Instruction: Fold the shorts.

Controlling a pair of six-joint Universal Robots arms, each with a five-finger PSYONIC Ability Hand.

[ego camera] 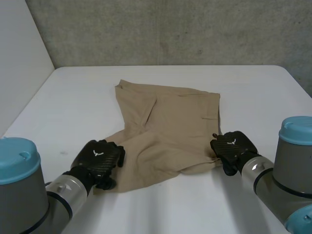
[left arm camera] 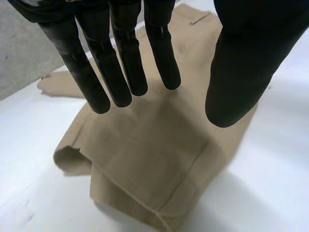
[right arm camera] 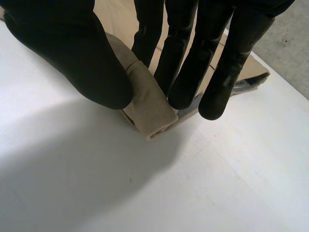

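1. Roughly mid-tabletop, we see the tan shorts spread out.
2. Our left hand sits at the shorts' hem corner toward the tabletop's near-left corner. Its fingers are straight and released, just above the cloth.
3. Our right hand is at the other hem corner, toward the near-right. Its fingers and thumb pinch a fold of the cloth.
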